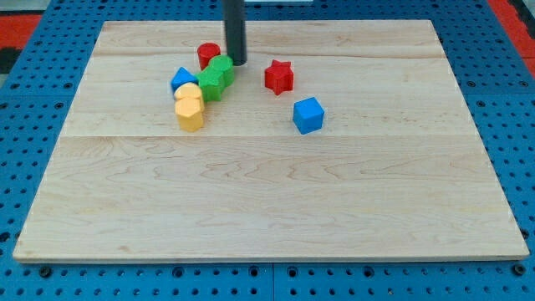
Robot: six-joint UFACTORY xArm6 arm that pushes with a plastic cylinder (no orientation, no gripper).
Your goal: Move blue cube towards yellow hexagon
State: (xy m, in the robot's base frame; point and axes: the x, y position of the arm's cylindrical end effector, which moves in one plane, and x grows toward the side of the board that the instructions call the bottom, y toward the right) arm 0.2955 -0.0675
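1. Now my tip stands near the view's top, just beside the green block on its upper right, and close to the red block on the view's left of the rod.
2. No gripper exists on this arm, so nothing is open or clamped; the rod ends plainly and only pushes.
3. The blue cube sits alone, well apart from my tip, toward the view's right and lower.
4. The yellow hexagon lies at the lower end of a tight cluster, touching a second yellow block above it, with another blue block at the cluster's left.
5. A red star stands between the cluster and the cube, a little higher.
6. I judge the push is not yet begun: the tip is on the wrong side. It should go around to the cube's right side, because only from there a push sends the cube leftward to the hexagon.
7. A risk, I think, is grazing the star on the way.
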